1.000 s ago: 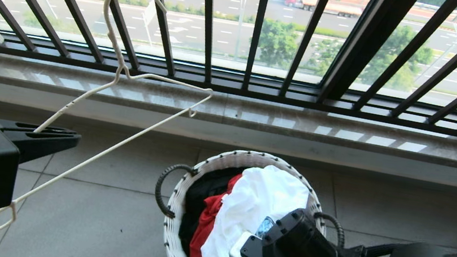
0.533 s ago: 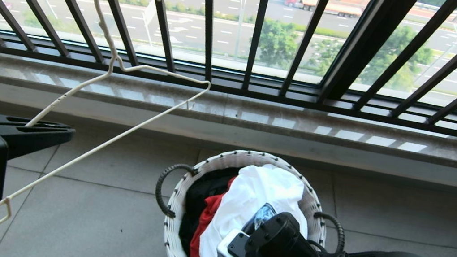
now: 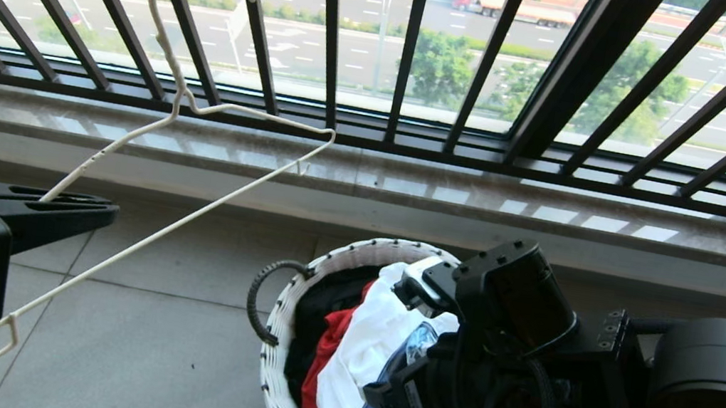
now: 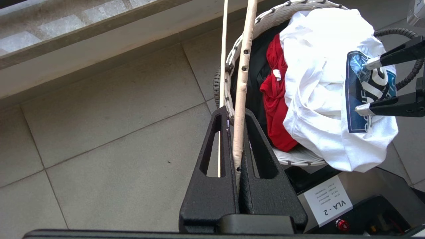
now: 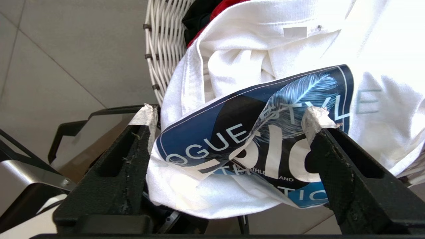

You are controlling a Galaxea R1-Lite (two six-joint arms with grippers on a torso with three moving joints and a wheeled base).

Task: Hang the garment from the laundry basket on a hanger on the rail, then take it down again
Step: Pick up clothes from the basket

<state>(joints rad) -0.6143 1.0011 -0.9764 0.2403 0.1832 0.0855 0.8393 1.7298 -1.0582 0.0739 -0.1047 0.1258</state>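
The white garment [image 3: 379,336] lies heaped on top in the laundry basket [image 3: 355,253], its navy chest graphic [image 5: 232,132] facing up. My right gripper [image 5: 232,114] hovers open over it, one finger on each side of the graphic without pinching it. In the left wrist view the right gripper [image 4: 362,85] shows just above the garment [image 4: 315,83]. My left gripper [image 3: 106,214] is shut on the beige wire hanger [image 3: 179,97], holding it tilted above the floor, left of the basket. The hanger's shoulder [image 4: 243,73] runs between the left gripper's [image 4: 235,111] fingers. The rail is out of view.
A red garment [image 3: 326,357] and a black one [image 3: 327,299] lie in the basket beside the white one. Beyond it run a stone sill [image 3: 408,189] and the black barred window railing [image 3: 408,45]. My own base [image 4: 328,199] stands right next to the basket.
The right gripper has opened, and its wrist has lifted and swung further over the basket. The shirt's navy graphic now shows more. The left gripper and hanger shifted slightly left, then held still.
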